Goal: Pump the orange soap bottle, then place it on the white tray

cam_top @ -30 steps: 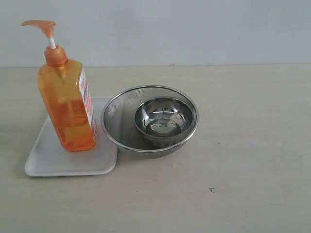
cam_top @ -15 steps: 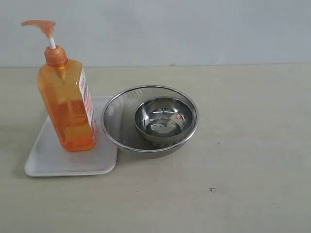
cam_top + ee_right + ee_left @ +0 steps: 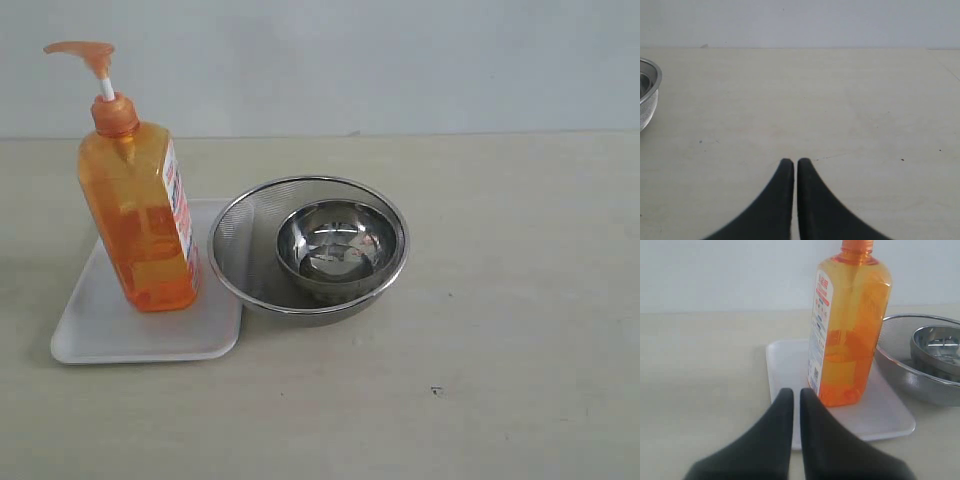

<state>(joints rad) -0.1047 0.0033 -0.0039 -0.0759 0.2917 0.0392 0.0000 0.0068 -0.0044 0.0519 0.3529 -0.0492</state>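
Note:
The orange soap bottle (image 3: 140, 215) stands upright on the white tray (image 3: 110, 320) at the left of the table, its pump head raised on the white stem. In the left wrist view the orange soap bottle (image 3: 847, 335) rests on the white tray (image 3: 790, 365), and my left gripper (image 3: 796, 391) is shut and empty, a short way off the bottle over the tray's edge. My right gripper (image 3: 791, 161) is shut with nothing in it above bare tabletop. Neither gripper shows in the exterior view.
A round steel mesh bowl (image 3: 235, 245) sits right beside the tray, with a smaller steel bowl (image 3: 335, 245) inside it. The mesh bowl's rim (image 3: 647, 85) shows at the side of the right wrist view. A pale wall runs behind the table.

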